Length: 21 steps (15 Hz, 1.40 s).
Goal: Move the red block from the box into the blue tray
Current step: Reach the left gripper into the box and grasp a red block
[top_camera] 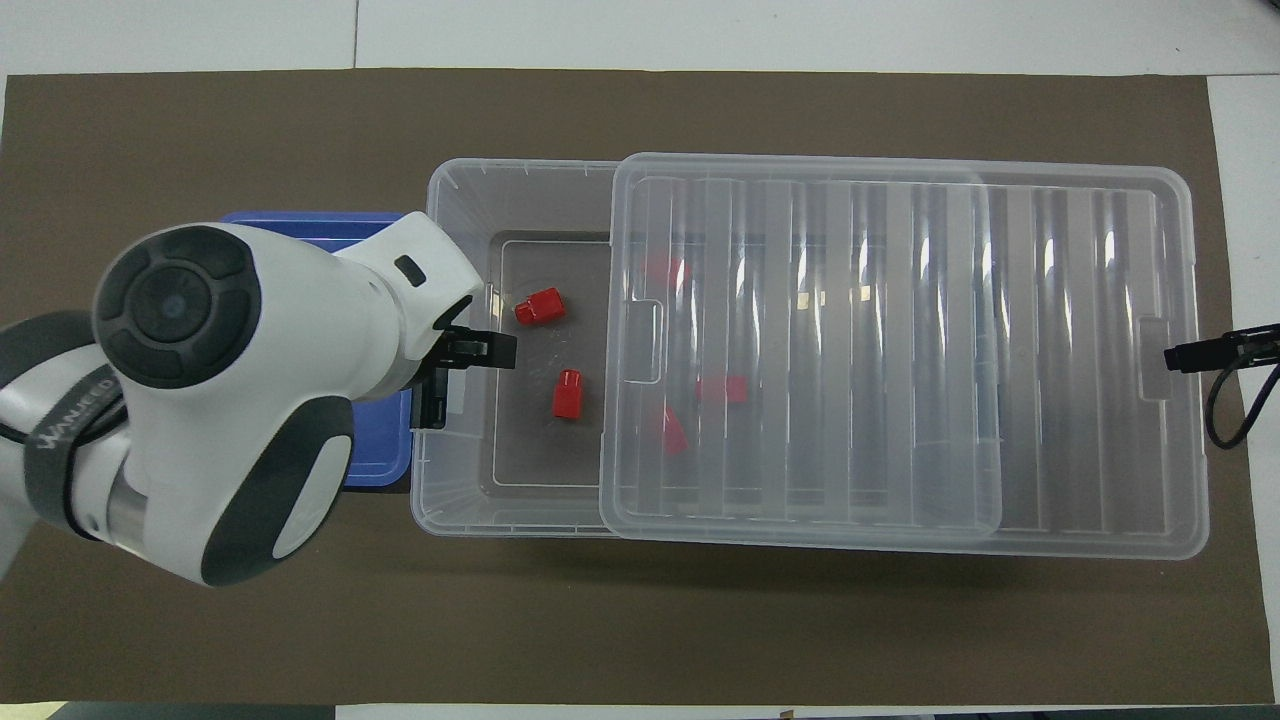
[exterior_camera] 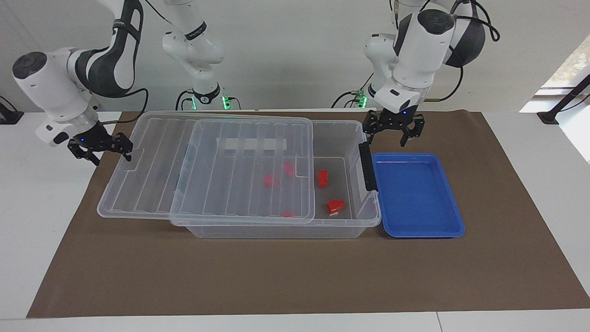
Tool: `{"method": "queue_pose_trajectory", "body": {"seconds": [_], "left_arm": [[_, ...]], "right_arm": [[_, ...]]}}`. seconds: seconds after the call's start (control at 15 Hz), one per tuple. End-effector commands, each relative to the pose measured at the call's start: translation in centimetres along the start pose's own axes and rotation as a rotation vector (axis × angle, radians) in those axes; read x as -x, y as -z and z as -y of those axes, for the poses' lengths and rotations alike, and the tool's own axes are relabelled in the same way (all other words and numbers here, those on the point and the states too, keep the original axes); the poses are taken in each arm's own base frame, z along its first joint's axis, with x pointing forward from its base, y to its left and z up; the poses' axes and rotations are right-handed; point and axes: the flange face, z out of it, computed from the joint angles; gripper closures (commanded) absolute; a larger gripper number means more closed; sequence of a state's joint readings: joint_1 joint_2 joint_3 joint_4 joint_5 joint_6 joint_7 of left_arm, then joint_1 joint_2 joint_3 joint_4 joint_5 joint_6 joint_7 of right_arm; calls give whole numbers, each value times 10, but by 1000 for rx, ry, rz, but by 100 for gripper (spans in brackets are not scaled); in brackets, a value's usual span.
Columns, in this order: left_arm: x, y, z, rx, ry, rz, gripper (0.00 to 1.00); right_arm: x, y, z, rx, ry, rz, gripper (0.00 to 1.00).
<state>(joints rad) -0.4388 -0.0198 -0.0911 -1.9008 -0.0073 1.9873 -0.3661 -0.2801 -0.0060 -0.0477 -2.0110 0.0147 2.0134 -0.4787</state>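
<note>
Red block (exterior_camera: 322, 178) lies on the floor of the clear box (exterior_camera: 346, 138), in the end uncovered by the slid-back lid (exterior_camera: 239, 175), near the blue tray (exterior_camera: 417, 196). Left tool (exterior_camera: 392, 129) hangs released over the box's latch end; right tool (exterior_camera: 99, 147), also released, sits at the lid's edge. Block looks light, rigid, slick plastic: best pinched across its narrow sides.
</note>
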Motion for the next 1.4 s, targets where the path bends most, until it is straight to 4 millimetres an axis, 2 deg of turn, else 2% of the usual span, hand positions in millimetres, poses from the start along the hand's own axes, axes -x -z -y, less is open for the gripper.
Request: {"method": "queue_pose_trajectory", "body": {"seconds": [0.0,0.2,0.53,0.6,0.8,0.87,1.0,1.13,1.27,1.33], "left_arm": [[2,-36,-26,-6,61,9,1],[11,-78,-47,-2,111,17,0],[34,-123,-53,0,120,20,0],[40,-140,-56,-1,112,26,0],[50,-165,-64,3,91,28,0],[54,-181,-70,-6,79,49,0],[51,-187,-72,15,78,18,0],[47,-189,-69,27,82,-2,0],[48,-192,-69,26,68,-1,0],[49,-200,-70,20,65,12,0]], "right_arm": [[7,2,-18,16,22,-10,0],[8,2,-20,17,27,-10,0],[13,3,-31,22,38,-17,0],[15,3,-34,22,36,-17,0],[15,3,-33,21,39,-14,0],[13,3,-30,20,44,-13,0],[3,12,-27,18,51,-9,0],[-11,32,-23,6,43,11,0],[-28,49,-1,2,51,16,0],[-33,58,10,2,52,19,0]]}}
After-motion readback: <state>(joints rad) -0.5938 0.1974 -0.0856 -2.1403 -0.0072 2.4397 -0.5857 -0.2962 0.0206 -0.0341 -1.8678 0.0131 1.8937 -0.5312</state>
